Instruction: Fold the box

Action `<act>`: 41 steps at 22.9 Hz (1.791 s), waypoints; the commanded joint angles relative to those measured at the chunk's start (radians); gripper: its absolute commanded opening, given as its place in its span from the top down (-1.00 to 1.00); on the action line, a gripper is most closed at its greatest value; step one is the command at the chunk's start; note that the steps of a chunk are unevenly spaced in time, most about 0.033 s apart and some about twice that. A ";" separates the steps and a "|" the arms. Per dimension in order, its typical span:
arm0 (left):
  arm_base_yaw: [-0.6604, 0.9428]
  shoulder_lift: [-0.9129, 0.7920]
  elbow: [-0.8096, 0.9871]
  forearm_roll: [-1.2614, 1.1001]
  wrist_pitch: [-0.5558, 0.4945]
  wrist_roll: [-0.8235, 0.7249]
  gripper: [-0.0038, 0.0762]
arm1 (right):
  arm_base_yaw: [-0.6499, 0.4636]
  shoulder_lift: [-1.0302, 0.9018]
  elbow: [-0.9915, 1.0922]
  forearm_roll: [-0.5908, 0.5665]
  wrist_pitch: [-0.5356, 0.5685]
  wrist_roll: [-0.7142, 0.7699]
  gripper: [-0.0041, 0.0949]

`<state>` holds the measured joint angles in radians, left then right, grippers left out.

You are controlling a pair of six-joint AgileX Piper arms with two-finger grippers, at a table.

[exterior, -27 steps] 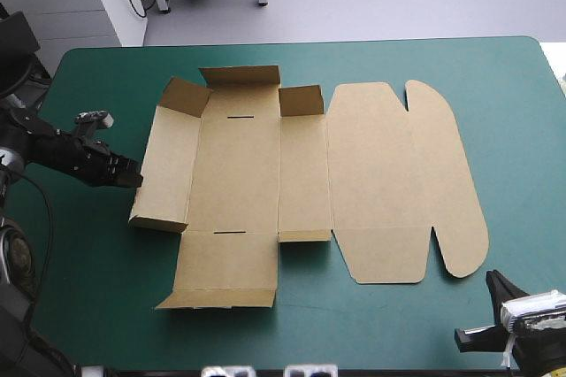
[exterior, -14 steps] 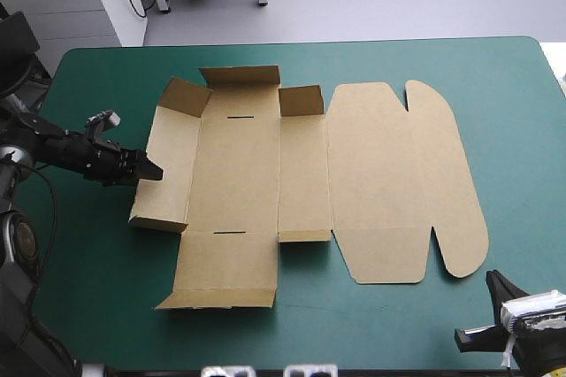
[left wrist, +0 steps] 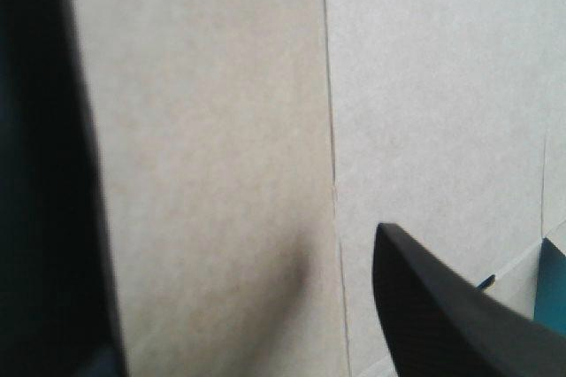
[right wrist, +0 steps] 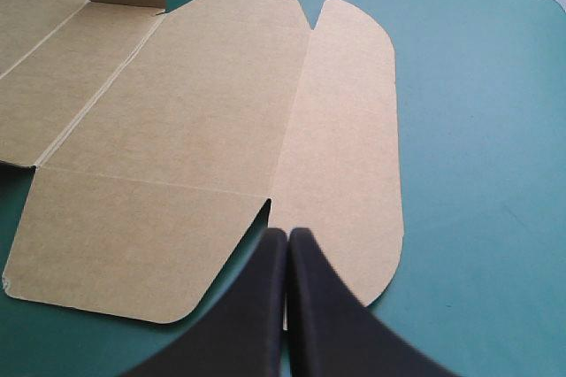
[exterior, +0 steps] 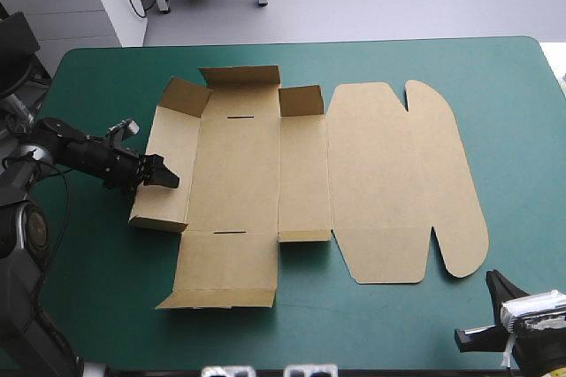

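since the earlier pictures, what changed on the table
The left hand moved in from beside the box to around its left side panel, open and gripping nothing. The box itself has not shifted, and the right hand has not moved from the near right corner of the table.

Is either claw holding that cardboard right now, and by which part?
Nothing is held. The left gripper is open around the box's left side panel; the right gripper is shut, empty, clear of the board.
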<state>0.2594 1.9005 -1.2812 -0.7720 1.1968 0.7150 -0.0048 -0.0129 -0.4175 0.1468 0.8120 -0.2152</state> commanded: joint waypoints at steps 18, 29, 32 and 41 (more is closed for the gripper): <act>-0.178 -0.054 -0.187 0.078 0.096 -0.003 0.92 | 0.002 -0.004 -0.024 0.004 -0.078 0.000 0.95; -0.458 -0.106 -0.622 0.647 0.090 0.017 0.92 | 0.002 -0.004 -0.024 0.004 -0.078 0.000 0.95; -0.575 -0.151 -0.640 0.826 0.077 0.017 0.92 | 0.002 -0.004 -0.024 0.004 -0.078 0.000 0.95; -0.906 -0.253 -0.581 1.072 -0.039 0.009 0.92 | 0.002 -0.004 -0.024 0.004 -0.078 0.000 0.95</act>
<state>-0.5895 1.7131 -1.8709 0.2416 1.2305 0.7340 -0.0048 -0.0129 -0.4175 0.1468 0.8120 -0.2152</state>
